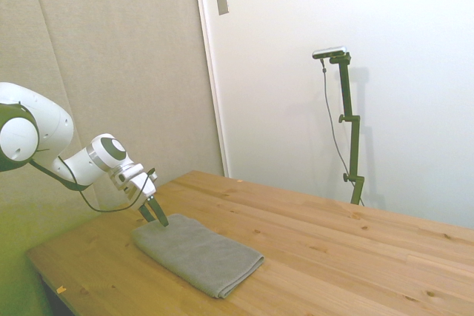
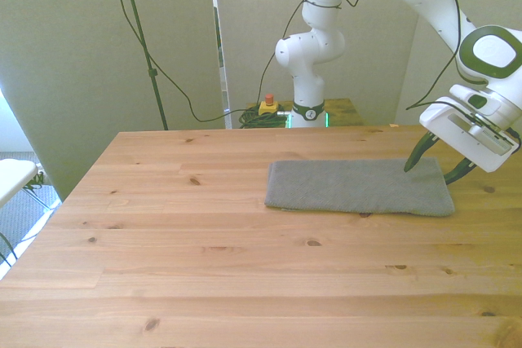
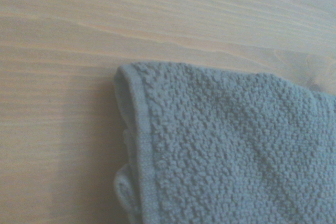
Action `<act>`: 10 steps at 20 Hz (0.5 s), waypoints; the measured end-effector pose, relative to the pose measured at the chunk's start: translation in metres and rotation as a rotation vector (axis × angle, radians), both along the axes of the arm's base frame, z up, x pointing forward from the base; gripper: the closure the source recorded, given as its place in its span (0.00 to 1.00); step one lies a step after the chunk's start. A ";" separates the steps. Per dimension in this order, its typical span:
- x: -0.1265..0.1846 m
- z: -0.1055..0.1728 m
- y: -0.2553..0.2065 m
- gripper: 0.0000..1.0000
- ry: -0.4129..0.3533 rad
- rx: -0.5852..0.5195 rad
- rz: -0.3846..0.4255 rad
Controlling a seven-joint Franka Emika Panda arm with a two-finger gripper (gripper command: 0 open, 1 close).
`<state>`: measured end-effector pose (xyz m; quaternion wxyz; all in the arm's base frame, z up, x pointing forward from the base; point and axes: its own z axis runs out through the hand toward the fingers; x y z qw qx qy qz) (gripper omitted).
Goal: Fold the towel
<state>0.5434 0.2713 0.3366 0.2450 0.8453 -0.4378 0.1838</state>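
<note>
The pincer (image 2: 437, 167) hangs low over one end of a folded grey towel (image 2: 359, 187), its two dark fingers spread apart and their tips at the cloth's top surface. The towel is the only thing lying on the wooden counter (image 2: 204, 258) near the pincer; it stretches away from the pincer as a thick, layered strip. Beyond the towel's far end and along both of its long sides, bare wood lies open. Just past the pincer, on the side away from the towel, a narrow band of counter runs to the edge.
</note>
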 end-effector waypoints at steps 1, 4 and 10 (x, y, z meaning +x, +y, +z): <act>0.000 -0.001 0.000 1.00 -0.002 0.004 0.004; -0.001 -0.003 0.001 1.00 -0.007 0.016 0.015; -0.004 -0.007 -0.004 1.00 -0.004 0.027 0.027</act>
